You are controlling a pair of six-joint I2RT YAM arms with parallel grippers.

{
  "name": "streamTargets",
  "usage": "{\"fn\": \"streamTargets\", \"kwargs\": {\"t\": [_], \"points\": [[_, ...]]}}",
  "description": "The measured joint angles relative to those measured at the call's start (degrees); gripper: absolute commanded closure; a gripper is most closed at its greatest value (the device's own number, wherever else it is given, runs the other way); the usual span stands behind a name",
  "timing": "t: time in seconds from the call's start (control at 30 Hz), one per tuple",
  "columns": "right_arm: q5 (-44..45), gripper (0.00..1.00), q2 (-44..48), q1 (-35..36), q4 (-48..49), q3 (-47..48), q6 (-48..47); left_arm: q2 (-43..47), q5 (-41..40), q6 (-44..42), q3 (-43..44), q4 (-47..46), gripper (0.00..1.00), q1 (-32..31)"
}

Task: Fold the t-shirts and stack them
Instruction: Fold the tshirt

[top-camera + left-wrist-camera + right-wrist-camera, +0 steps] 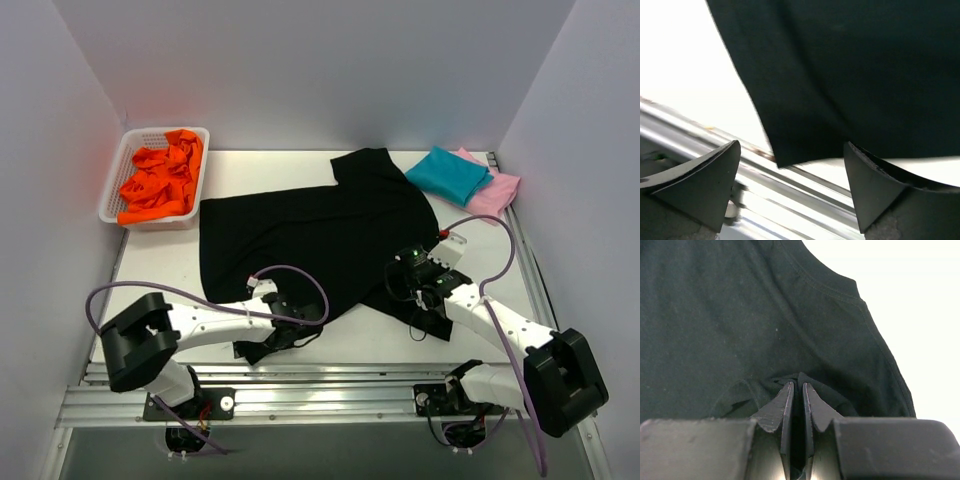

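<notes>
At the near edge of the table (260,172), two arms reach forward, one gripper each. The left gripper (791,145) stands wide apart, its two dark fingers (705,185) on either side of the near-left corner of the black t-shirt (310,235) and gripping nothing; that corner lies just past a metal rail (300,395). The right gripper (796,386) is closed to a thin slit, pinching a small raised fold of the same black cloth near the shirt's near-right shoulder. Three t-shirts can be counted. The one black shirt lies spread over the middle of the table, with one sleeve pointing to the far side. At the far right corner, one folded teal t-shirt (448,173) lies on top of one folded pink t-shirt (497,195). At the far left stands one white basket (113,185) heaped with crumpled orange cloth (160,180), whose number of pieces cannot be told.
</notes>
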State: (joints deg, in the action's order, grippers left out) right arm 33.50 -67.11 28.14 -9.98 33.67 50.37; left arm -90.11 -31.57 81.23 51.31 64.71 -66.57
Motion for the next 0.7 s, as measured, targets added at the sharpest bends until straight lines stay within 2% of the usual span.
{"fn": "streamTargets", "kwargs": {"t": [0.1, 0.23, 0.33, 0.47, 0.5, 0.53, 0.57, 0.63, 0.7], "points": [[-0.57, 1.0, -1.09, 0.0, 0.24, 0.0, -0.52, 5.75, -0.02, 1.57, -1.99, -5.01, 0.05, -1.07], [-0.98, 1.0, -1.2, 0.0, 0.72, 0.0, -1.01, 14.86, 0.81, 3.21, -10.32, -12.85, 0.02, -1.2], [-1.05, 1.0, -1.2, 0.0, 0.81, 0.0, -1.05, 16.83, 1.07, 4.26, -13.57, -15.06, 0.0, -1.09], [-1.36, 1.0, -1.2, 0.0, 0.81, 0.0, -1.16, 14.95, 2.01, 4.57, -14.58, -19.56, 0.14, -0.85], [-1.4, 1.0, -1.2, 0.0, 0.81, 0.0, -1.16, 14.45, 2.01, 4.04, -14.51, -19.67, 0.22, -0.7], [-1.42, 1.0, -1.2, 0.0, 0.81, 0.0, -1.16, 14.12, 2.03, 3.61, -14.49, -19.69, 0.36, -0.39], [-1.42, 1.0, -1.2, 0.0, 0.81, 0.0, -1.16, 13.79, 1.97, 3.15, -14.43, -19.71, 0.45, 0.02], [-1.44, 1.0, -1.2, 0.0, 0.81, 0.0, -1.18, 13.25, 1.53, 2.08, -14.64, -20.57, 0.75, 1.01], [-1.46, 1.0, -1.27, 0.0, 0.81, 0.0, -1.2, 12.72, 1.2, 1.36, -15.02, -22.47, 0.82, 2.01]]}}
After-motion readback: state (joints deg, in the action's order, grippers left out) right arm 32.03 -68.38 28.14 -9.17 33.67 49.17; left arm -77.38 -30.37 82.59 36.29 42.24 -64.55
